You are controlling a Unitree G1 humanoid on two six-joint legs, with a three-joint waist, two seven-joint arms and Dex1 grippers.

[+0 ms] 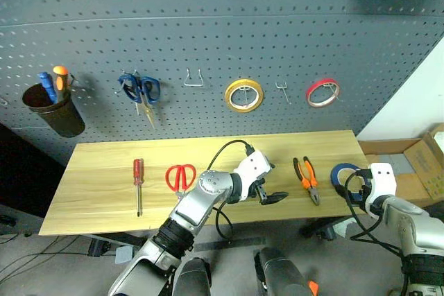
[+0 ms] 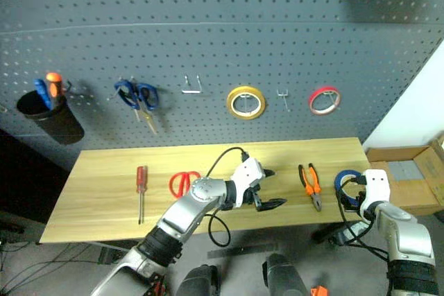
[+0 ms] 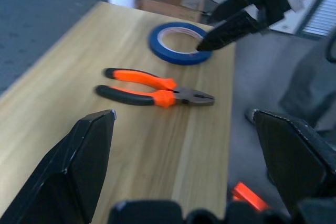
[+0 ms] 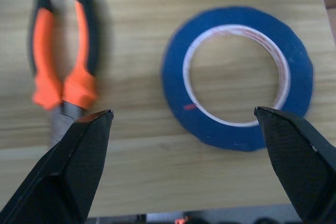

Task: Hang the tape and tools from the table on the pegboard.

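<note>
The blue tape [image 1: 342,171] lies flat at the right end of the table [image 1: 104,199]. My right gripper [image 1: 356,189] hovers open just in front of the tape [image 4: 176,72], its fingers spread less wide than the roll. The orange-and-black pliers [image 1: 306,179] lie left of the tape. My left gripper [image 1: 272,197] is open over the table's front edge, pointing right toward the pliers [image 3: 152,90], with nothing in it. The red scissors [image 1: 180,177] and the red-handled screwdriver [image 1: 139,179] lie further left. The pegboard [image 1: 208,25] stands behind the table.
On the pegboard hang blue-handled scissors [image 1: 141,91], a yellow roll [image 1: 243,95], a red roll [image 1: 322,92] and a black cup [image 1: 54,109]. Bare hooks [image 1: 193,80] [image 1: 282,91] sit between them. Cardboard boxes [image 1: 416,164] stand right of the table.
</note>
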